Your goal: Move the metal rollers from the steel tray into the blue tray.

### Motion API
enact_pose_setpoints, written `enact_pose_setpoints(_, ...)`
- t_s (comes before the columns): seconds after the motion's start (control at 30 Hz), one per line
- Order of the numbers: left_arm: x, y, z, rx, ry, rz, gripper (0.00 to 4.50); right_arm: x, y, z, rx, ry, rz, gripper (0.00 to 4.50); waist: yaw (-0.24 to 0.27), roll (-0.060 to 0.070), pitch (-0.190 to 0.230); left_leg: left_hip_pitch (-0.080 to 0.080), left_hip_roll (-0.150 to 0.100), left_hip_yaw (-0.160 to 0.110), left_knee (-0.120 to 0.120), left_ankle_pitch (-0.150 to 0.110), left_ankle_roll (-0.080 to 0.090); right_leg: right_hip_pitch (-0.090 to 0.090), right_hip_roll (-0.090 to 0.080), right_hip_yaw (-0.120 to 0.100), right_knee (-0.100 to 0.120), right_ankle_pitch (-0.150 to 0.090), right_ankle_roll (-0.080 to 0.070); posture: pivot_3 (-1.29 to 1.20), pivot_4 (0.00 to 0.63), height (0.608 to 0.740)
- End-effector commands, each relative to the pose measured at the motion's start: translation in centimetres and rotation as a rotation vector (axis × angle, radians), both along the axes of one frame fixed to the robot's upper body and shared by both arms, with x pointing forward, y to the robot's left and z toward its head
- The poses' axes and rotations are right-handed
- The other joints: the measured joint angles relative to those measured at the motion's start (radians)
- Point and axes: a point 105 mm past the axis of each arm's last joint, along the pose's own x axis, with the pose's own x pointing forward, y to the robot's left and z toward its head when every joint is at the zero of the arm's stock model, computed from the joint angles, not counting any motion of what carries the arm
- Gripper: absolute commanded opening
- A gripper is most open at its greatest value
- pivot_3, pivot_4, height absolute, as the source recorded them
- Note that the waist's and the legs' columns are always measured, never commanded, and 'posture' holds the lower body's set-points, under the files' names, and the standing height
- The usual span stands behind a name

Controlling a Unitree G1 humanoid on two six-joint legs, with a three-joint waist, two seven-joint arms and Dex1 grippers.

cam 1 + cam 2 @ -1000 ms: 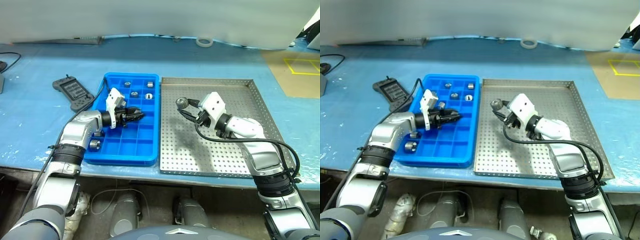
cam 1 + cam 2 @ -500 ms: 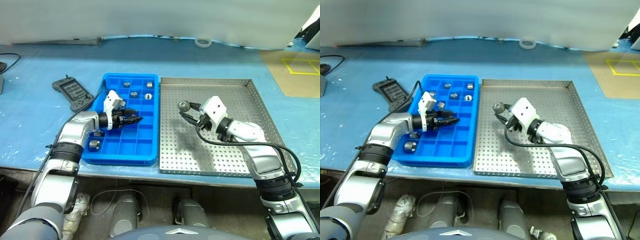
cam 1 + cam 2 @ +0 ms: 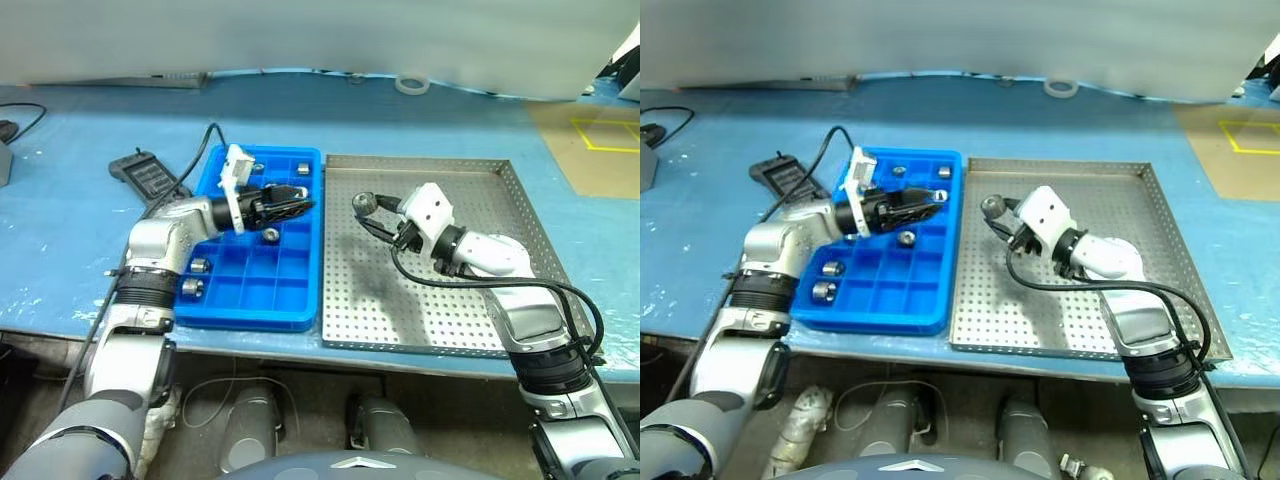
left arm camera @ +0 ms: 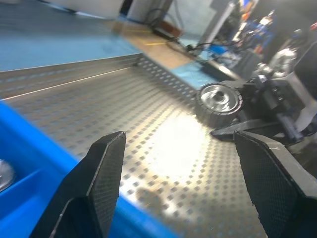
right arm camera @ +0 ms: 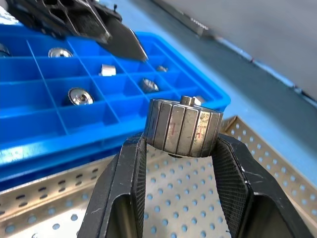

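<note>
Right gripper (image 3: 366, 210) clamps roller (image 5: 184, 126) above steel tray (image 3: 500, 330). Left gripper (image 4: 181, 163) fingers wide, empty, facing it. Handoff advice: close squarely on roller before right releases, then lower into free compartment of blue tray (image 3: 255, 315).

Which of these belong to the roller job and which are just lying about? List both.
Job:
- metal roller held in the right gripper
- rollers in the blue tray, e.g.
- steel tray
- left gripper, jaws open over the blue tray

Lying about:
- black remote
- white tape roll
- black cable
</note>
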Motion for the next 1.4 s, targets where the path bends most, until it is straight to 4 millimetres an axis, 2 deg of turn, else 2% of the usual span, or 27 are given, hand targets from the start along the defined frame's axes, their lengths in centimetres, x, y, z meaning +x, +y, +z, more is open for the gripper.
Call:
enact_pose_setpoints(0.03,-1.2,-1.5,0.7,-0.028,-0.001,-0.086,3.65,-0.8,1.0,2.1,-0.019,-0.091,0.051,1.60,-0.003,0.000,0.000,0.000,0.000,0.000,0.000,0.000,0.000,0.000,0.000,0.000,0.000,0.000,0.000,-0.15,0.150,0.740)
enact_pose_setpoints(0.13,-0.7,-2.2,0.4,-0.051,0.034,-0.081,3.65,-1.1,1.5,2.8,-0.018,-0.110,0.072,1.60,-0.003,0.000,0.000,0.000,0.001,0.000,0.000,0.000,-0.001,0.000,0.000,0.000,0.000,0.000,0.000,-0.15,0.150,0.740)
enact_pose_setpoints(0.27,-0.2,-2.2,2.1,-0.184,0.084,-0.073,3.65,-1.2,1.4,2.3,-0.033,-0.104,0.072,1.60,-0.003,0.000,0.000,0.000,0.000,0.000,0.000,0.000,-0.001,0.000,0.000,0.000,0.000,0.000,0.000,-0.17,0.150,0.740)
enact_pose_setpoints(0.4,-0.2,-2.6,2.5,-0.219,0.098,-0.078,3.65,-1.2,1.2,2.1,-0.044,-0.102,0.069,1.60,-0.002,0.000,0.000,0.000,0.000,0.000,0.001,0.000,0.000,0.001,0.000,0.000,0.000,0.000,0.000,-0.18,0.150,0.740)
enact_pose_setpoints(0.67,-1.5,-4.3,1.6,-0.203,0.122,-0.149,3.65,-1.1,1.1,2.1,-0.045,-0.102,0.060,1.60,-0.002,0.000,0.000,0.000,0.000,0.000,0.001,0.000,0.000,0.001,0.000,0.000,0.000,0.000,0.000,-0.18,0.150,0.740)
enact_pose_setpoints(1.0,-0.7,-5.2,1.3,-0.216,0.147,-0.118,3.65,-1.0,1.1,2.1,-0.047,-0.107,0.053,1.60,-0.003,0.000,0.000,0.000,0.000,0.000,0.002,0.000,0.000,0.001,0.000,0.000,0.000,0.000,0.000,-0.18,0.150,0.740)
enact_pose_setpoints(1.17,-1.4,-5.6,1.2,-0.200,0.132,-0.147,3.65,-0.9,1.0,2.1,-0.047,-0.107,0.047,1.60,-0.003,0.000,0.000,0.000,0.000,0.000,0.002,0.000,0.001,0.000,0.000,0.000,0.000,0.000,0.000,-0.19,0.150,0.740)
enact_pose_setpoints(1.27,-1.1,-5.2,1.3,-0.217,0.134,-0.130,3.04,-0.9,1.0,2.0,-0.047,-0.107,0.045,1.60,-0.004,0.000,0.000,0.000,0.000,0.000,0.002,0.000,0.001,0.001,0.000,0.000,0.000,0.000,0.000,-0.19,0.150,0.740)
enact_pose_setpoints(1.33,-1.0,-5.1,1.2,-0.201,0.132,-0.116,2.34,-0.9,1.0,2.0,-0.045,-0.107,0.043,1.60,-0.004,0.000,0.000,0.000,0.000,0.000,0.002,0.000,0.001,0.001,0.000,0.000,0.000,0.000,0.000,-0.19,0.150,0.740)
enact_pose_setpoints(1.4,-0.7,-5.0,1.3,-0.193,0.130,-0.099,1.86,-0.9,1.0,2.0,-0.043,-0.107,0.041,1.60,-0.004,0.000,0.000,0.000,0.000,0.000,0.002,0.000,0.001,0.001,0.000,0.000,0.000,0.000,0.000,-0.19,0.150,0.740)
